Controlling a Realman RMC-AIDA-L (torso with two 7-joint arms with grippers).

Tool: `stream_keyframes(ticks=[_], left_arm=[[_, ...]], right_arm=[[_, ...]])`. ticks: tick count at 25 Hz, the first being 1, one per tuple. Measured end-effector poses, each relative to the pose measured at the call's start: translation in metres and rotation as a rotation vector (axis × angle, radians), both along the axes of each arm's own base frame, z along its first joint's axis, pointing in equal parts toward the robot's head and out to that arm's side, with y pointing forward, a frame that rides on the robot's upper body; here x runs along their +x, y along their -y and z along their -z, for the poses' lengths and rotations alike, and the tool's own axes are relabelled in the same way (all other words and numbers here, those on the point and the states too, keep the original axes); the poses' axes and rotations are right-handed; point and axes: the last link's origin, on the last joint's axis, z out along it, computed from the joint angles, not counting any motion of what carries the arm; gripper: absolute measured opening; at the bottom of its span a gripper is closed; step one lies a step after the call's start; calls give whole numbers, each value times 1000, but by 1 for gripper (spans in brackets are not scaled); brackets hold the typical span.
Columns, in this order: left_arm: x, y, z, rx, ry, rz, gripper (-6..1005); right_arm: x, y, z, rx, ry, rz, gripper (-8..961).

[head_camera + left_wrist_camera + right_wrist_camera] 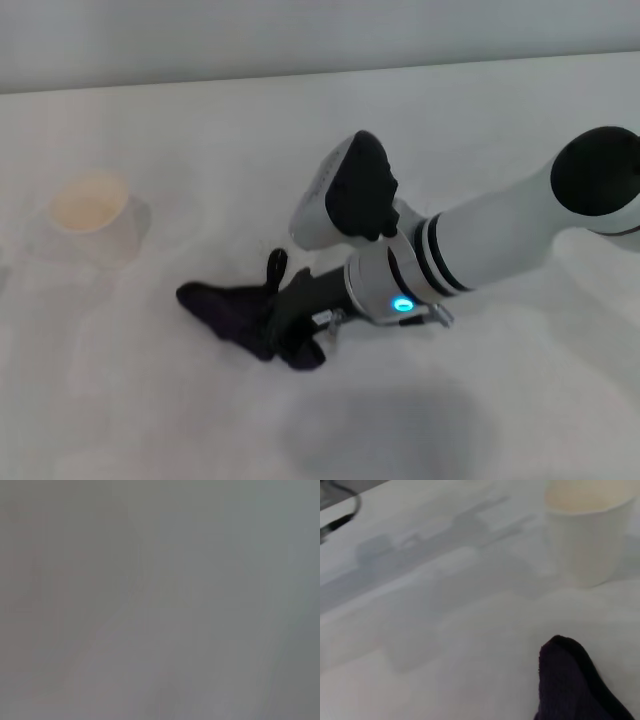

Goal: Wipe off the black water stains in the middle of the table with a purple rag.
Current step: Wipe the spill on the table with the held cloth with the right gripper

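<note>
The purple rag (228, 308) lies crumpled on the white table (200, 120), left of centre. My right arm reaches in from the right and its gripper (276, 305) is shut on the rag's right part, pressing it on the tabletop. One dark fold of the cloth sticks up behind the gripper. A fold of the rag also shows in the right wrist view (572, 680). The black water stain does not show in any view. The left gripper is out of view; the left wrist view shows only a plain grey surface.
A white paper cup (92, 216) stands on the table at the left, beyond the rag; it also shows in the right wrist view (590, 535). A faint grey shadow (390, 430) lies on the tabletop near the front edge.
</note>
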Motion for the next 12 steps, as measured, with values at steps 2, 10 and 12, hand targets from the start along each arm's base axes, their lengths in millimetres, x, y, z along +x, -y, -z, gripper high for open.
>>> stream_keyframes(ticks=[2, 10, 12], left_arm=[[0, 0, 0, 0, 4, 0, 862], [0, 0, -1, 0, 6, 1, 861], [0, 0, -1, 1, 5, 2, 861]], right_arm=[[1, -8, -2, 33, 5, 2, 93], [14, -44, -16, 171, 47, 47, 93], [21, -54, -24, 208, 50, 82, 92]])
